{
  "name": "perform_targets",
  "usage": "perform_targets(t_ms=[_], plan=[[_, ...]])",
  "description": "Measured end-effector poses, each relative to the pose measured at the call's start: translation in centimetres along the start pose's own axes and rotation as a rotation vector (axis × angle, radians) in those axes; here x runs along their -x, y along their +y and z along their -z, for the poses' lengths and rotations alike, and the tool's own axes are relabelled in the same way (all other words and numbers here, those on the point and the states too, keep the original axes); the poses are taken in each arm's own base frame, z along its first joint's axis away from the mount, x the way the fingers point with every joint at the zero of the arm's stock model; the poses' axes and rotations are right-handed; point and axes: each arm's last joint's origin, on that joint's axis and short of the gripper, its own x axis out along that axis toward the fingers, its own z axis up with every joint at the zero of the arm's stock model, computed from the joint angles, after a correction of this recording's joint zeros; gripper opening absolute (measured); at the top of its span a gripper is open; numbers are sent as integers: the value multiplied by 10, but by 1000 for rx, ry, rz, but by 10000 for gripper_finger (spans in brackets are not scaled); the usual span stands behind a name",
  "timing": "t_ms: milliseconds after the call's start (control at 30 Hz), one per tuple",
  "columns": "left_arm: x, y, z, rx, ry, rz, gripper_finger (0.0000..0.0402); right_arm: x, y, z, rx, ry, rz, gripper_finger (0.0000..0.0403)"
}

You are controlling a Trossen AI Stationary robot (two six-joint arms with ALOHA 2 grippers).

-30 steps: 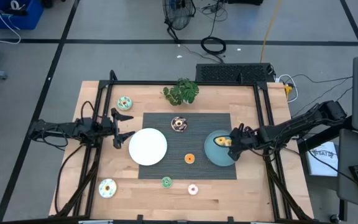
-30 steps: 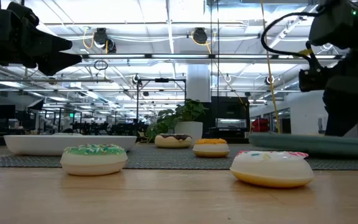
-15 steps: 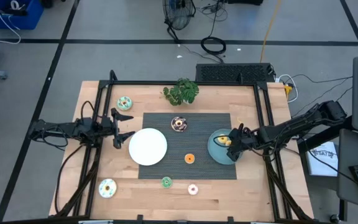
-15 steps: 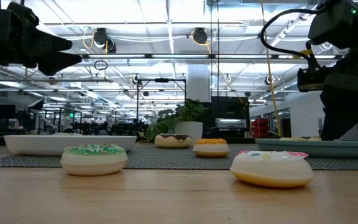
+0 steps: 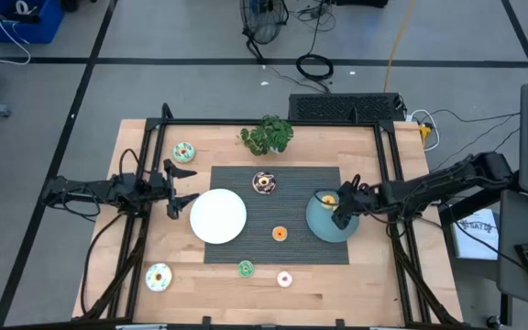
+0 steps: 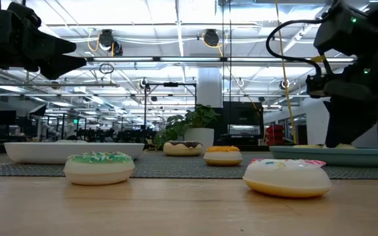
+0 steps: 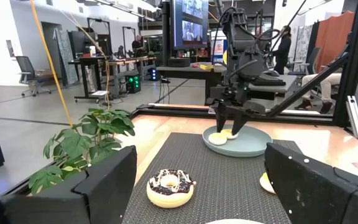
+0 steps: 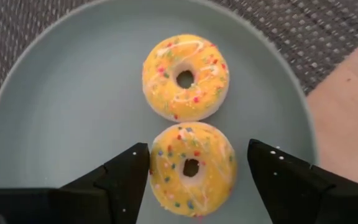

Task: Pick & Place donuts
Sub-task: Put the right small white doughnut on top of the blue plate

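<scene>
Two yellow donuts lie side by side on the teal plate (image 8: 61,124). My right gripper (image 8: 197,155) stands open over the plate, pointing steeply down. Its fingers stand on either side of one yellow donut (image 8: 191,168); the other (image 8: 185,78) lies just beyond it. In the high view this gripper (image 5: 337,213) is over the plate's far right part. My left gripper (image 5: 191,185) waits open and level at the left, beside the white plate (image 5: 218,215). A chocolate donut (image 5: 264,182) and an orange one (image 5: 280,233) lie on the dark mat. My right gripper straddles the yellow donut, which lies flat on the plate. One finger (image 8: 129,171) stands right at the donut's rim (image 8: 154,168), and I cannot tell whether it touches. The other finger (image 8: 272,168) stands clear of the donut by a visible gap.
A green donut (image 5: 246,268) and a pink one (image 5: 284,279) lie near the mat's front edge. Mint donuts lie on the wood at far left (image 5: 183,152) and near left (image 5: 159,276). A leafy plant (image 5: 267,135) stands at the far edge.
My right gripper has swung a little toward the table's far edge and left over the teal plate, rolling slightly. The yellow donuts stay on the plate.
</scene>
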Motion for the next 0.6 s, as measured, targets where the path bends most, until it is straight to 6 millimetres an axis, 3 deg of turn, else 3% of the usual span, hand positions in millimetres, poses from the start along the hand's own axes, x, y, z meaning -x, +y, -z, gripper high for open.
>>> perform_targets(t_ms=[367,600], plan=[[0,0,0,-1,1,0,349,11,-8,-15,-37,-177,17,251],[0,0,0,0,0,0,349,21,7,-35,20,-432,-91,251]])
